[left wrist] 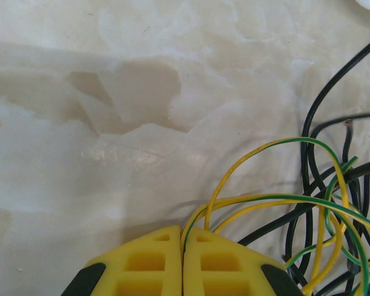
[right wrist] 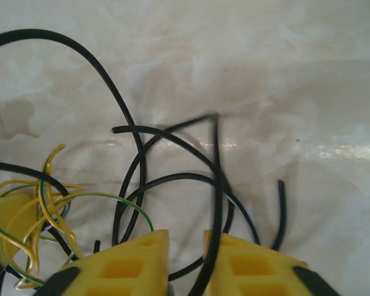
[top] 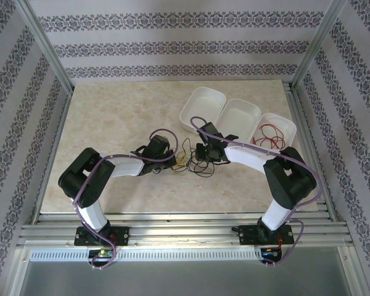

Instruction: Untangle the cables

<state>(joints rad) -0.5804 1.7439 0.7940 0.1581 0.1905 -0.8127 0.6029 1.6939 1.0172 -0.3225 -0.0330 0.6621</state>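
Yellow-green cable (left wrist: 283, 141), one, pinched by closed left fingers (left wrist: 169, 250); one black cable (right wrist: 217, 185) between parted right fingers (right wrist: 151, 250).

The right gripper (right wrist: 186, 235) holds its yellow fingers (right wrist: 129, 262) apart, and a black cable (right wrist: 217, 185) runs down through the gap between them. More of its loops lie on the marbled table (right wrist: 265, 74) just beyond the gripper. A yellow-and-green cable (right wrist: 49, 213) sits bunched to the gripper's left, crossing the black loops.

The left arm (top: 120, 166) and right arm (top: 253, 157) bend inward, wrists low and nearly facing each other. The left gripper (left wrist: 182, 237) has its fingers pressed together on the yellow-green cable (left wrist: 277, 197). The right gripper (right wrist: 186, 237) shows a narrow gap between its fingers.
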